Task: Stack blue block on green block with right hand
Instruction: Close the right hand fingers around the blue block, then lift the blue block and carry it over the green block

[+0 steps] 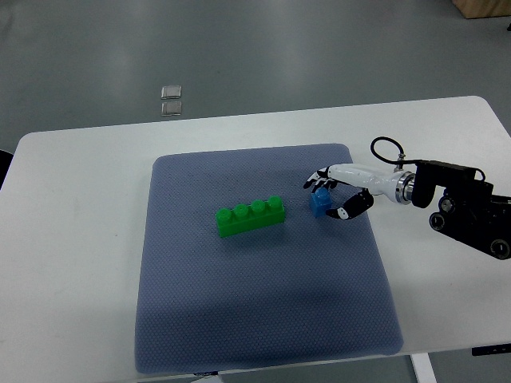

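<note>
A mat point(239, 319) is lying on the table point(72, 239). The long block point(251, 216) is sitting mid-frame on the mat; the small block point(321, 202) is sitting just right of it, inside the right hand's point(342, 194) fingers.

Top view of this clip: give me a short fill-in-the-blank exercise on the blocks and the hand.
1. The small blue plastic block lies to the ___ of the long green studded block in the picture.
2. Both blocks rest on a grey-blue ___.
3. The green block shows ___ studs.
4. The robot's ___ hand is at the blue block.

Missing: right; mat; four; right

place: lab – white table point(80, 199) | grey mat point(239, 303) | bare grey floor point(279, 56)
</note>
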`<state>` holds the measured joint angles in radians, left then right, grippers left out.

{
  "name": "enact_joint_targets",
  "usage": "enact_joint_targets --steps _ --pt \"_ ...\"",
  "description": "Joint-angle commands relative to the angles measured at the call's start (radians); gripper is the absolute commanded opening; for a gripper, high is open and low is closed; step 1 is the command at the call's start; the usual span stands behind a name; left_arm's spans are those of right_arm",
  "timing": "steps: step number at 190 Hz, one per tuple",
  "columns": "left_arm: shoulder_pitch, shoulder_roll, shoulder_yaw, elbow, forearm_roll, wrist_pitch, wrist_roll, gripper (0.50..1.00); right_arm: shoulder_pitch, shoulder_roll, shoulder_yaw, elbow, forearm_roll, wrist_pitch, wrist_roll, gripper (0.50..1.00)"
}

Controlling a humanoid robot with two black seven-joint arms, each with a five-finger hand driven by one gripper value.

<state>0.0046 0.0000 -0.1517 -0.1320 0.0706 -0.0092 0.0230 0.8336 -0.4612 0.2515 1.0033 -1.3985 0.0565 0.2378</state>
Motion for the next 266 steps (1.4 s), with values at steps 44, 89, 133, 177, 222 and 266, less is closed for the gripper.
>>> enact_joint_targets --steps 44,89,133,177,222,266 --pt "0.000 0.000 0.000 0.000 0.000 0.000 0.000 1.000 -0.004 0.001 0.000 0.000 -0.020 -0.007 0.002 0.688" --pt "0.000 0.000 0.000 0.000 0.000 0.000 0.000 1.000 -0.007 0.001 0.000 0.000 -0.033 -0.007 0.002 0.654" --pt "0.000 0.000 0.001 0.000 0.000 0.000 0.000 1.000 -0.007 -0.001 0.000 0.000 -0.037 -0.007 0.002 0.605" --pt "0.000 0.000 0.000 0.000 0.000 0.000 0.000 1.000 -0.004 -0.008 0.000 0.001 -0.037 -0.011 0.008 0.560" --pt "0.000 0.000 0.000 0.000 0.000 0.000 0.000 1.000 0.018 -0.025 0.005 0.015 -0.034 -0.049 0.046 0.549" --pt "0.000 0.000 0.000 0.000 0.000 0.000 0.000 1.000 0.056 -0.022 0.003 0.051 -0.036 -0.130 0.103 0.543"
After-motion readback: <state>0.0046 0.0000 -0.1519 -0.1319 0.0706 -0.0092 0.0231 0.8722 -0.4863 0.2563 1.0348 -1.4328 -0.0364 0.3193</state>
